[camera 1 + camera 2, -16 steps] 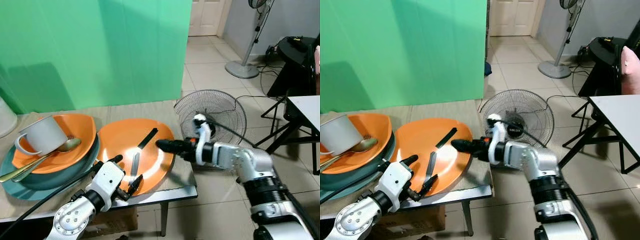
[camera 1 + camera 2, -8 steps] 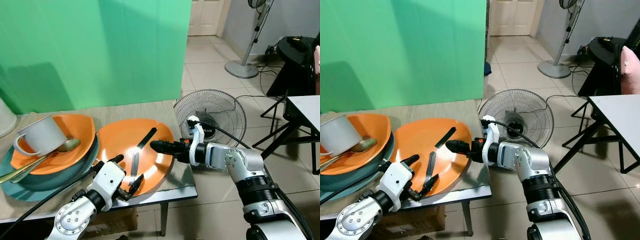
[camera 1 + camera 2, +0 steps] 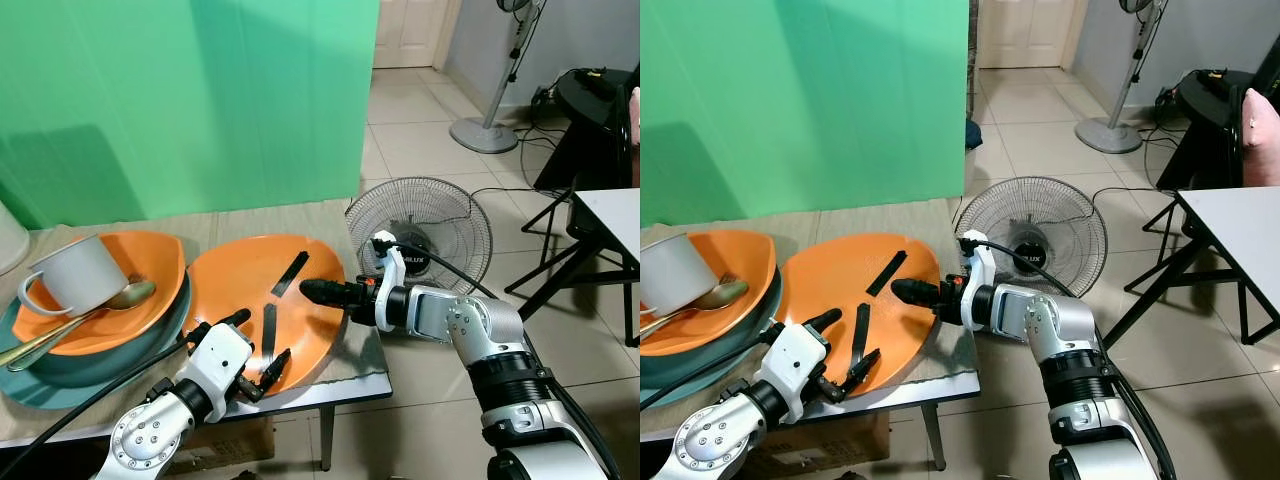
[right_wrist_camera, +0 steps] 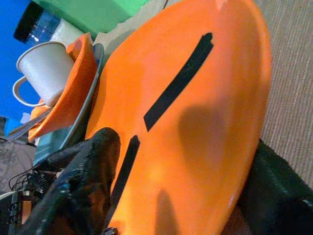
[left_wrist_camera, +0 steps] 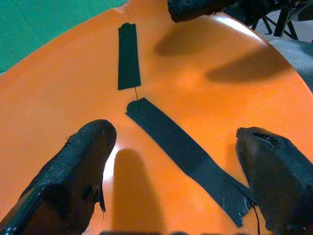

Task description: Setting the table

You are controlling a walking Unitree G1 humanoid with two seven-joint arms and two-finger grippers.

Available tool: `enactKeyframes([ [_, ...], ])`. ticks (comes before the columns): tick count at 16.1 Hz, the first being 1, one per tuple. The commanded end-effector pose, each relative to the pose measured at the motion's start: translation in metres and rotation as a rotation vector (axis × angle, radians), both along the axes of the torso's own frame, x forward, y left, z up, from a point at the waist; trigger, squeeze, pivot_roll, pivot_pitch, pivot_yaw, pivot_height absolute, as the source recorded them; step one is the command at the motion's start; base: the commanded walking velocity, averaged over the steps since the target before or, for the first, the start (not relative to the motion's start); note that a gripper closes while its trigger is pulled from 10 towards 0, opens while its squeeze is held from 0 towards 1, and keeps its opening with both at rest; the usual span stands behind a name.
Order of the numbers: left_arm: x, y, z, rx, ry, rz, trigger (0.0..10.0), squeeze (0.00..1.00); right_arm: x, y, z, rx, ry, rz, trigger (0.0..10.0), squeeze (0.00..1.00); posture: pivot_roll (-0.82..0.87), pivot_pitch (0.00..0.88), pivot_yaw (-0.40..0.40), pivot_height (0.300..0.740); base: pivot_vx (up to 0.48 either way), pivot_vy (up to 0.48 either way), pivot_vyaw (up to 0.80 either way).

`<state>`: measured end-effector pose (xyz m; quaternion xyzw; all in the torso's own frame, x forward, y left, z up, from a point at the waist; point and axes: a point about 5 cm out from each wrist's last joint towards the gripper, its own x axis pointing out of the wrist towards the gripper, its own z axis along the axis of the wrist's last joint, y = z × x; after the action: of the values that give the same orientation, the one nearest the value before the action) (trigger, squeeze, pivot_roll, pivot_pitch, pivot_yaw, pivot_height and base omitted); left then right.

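Observation:
An orange plate (image 3: pixel 235 290) with two strips of black tape (image 5: pixel 186 152) lies on the table, right of a stack. My left gripper (image 3: pixel 255 342) is open at the plate's near rim, its two fingers spread over the orange surface. My right gripper (image 3: pixel 318 292) reaches in from the right and is open. One of its fingers (image 4: pixel 85 181) lies over the plate's top, the other (image 4: pixel 279 196) sits beyond and below the right rim. The stack is a teal plate (image 3: pixel 95 358), an orange plate (image 3: pixel 150 305), a white mug (image 3: pixel 75 275) and a spoon (image 3: pixel 100 305).
The table's front right corner (image 3: pixel 375 378) is a little nearer me than the right gripper. A round floor fan (image 3: pixel 420 220) lies on the tiles just right of the table. A green screen (image 3: pixel 200 100) stands behind. A white table (image 3: pixel 610 215) is at the far right.
My right gripper has slid left a little further over the plate's right rim, then stayed there. The left gripper has kept its place. The camera has shifted slightly.

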<state>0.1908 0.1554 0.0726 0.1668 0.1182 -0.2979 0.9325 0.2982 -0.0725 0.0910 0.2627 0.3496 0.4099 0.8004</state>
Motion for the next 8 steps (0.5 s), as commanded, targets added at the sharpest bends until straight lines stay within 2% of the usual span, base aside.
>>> enactKeyframes([
  [1, -0.0033, -0.0031, -0.0108, 0.037, 0.049, -0.026, 10.0, 0.00, 0.0011, 0.0059, 0.0001, 0.000, 0.001, 0.002, 0.0, 0.00, -0.10, 0.000, -0.008, 0.740, 0.000, 0.000, 0.00],
  [8, 0.0042, -0.0004, -0.0015, 0.050, -0.004, -0.018, 10.0, 0.00, 0.0042, 0.0036, -0.0009, -0.008, -0.003, -0.028, 0.0, 0.00, -0.09, 0.000, -0.007, 0.740, 0.000, 0.000, 0.00],
])
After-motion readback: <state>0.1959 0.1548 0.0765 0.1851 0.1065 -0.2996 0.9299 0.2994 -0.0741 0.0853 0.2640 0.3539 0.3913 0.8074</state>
